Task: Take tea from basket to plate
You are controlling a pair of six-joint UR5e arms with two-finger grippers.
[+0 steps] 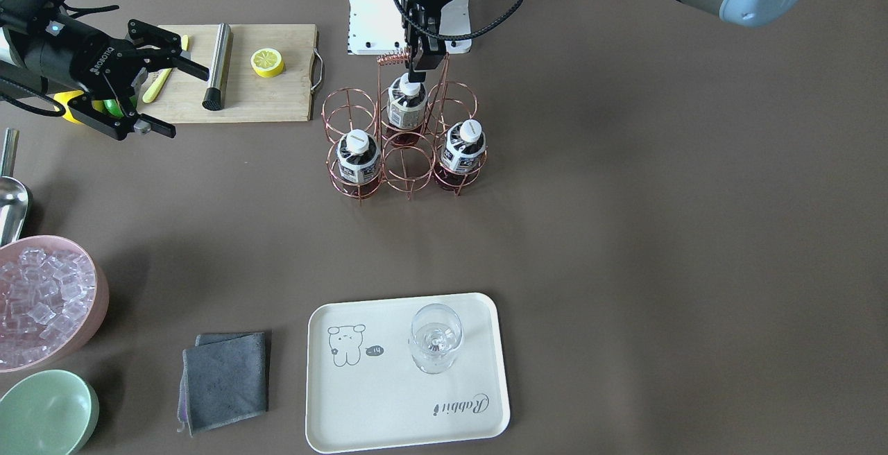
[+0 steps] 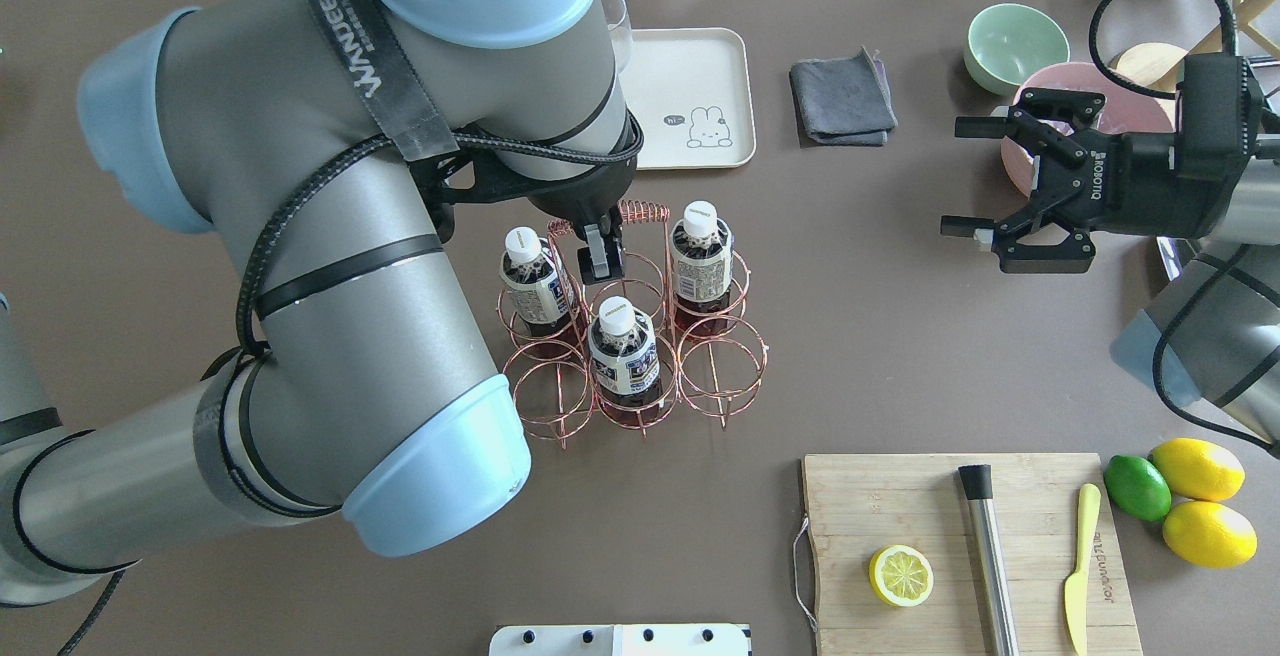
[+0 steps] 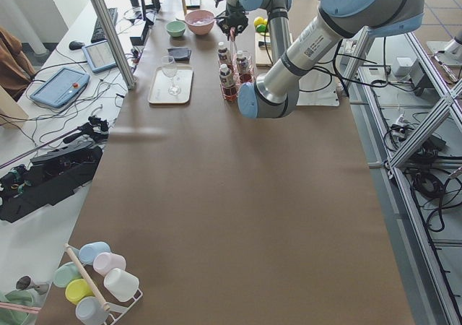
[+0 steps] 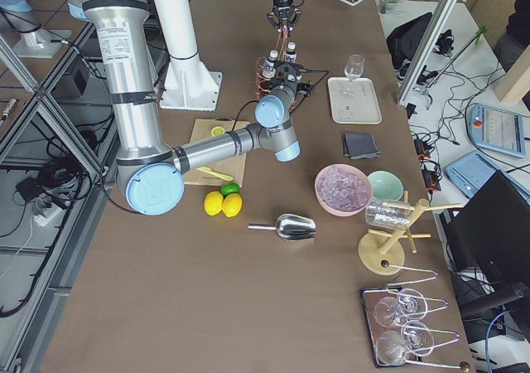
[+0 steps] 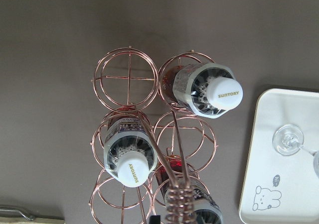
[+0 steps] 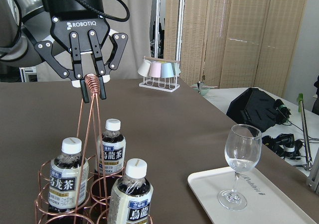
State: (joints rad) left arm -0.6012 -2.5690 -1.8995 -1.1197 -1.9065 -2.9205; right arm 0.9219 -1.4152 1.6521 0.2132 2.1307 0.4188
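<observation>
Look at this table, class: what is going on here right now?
The left gripper hangs right at the coiled handle of the basket, its fingers close together. It grips the handle. All three tea bottles stand in their cells, none lifted out. The plate holds only a wine glass. The right gripper is open and off to the side, holding nothing.

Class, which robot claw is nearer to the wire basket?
Left. The left claw hangs at the coiled handle of the basket; the right claw sits far off to the robot's right, between the pink bowl and the cutting board.
</observation>
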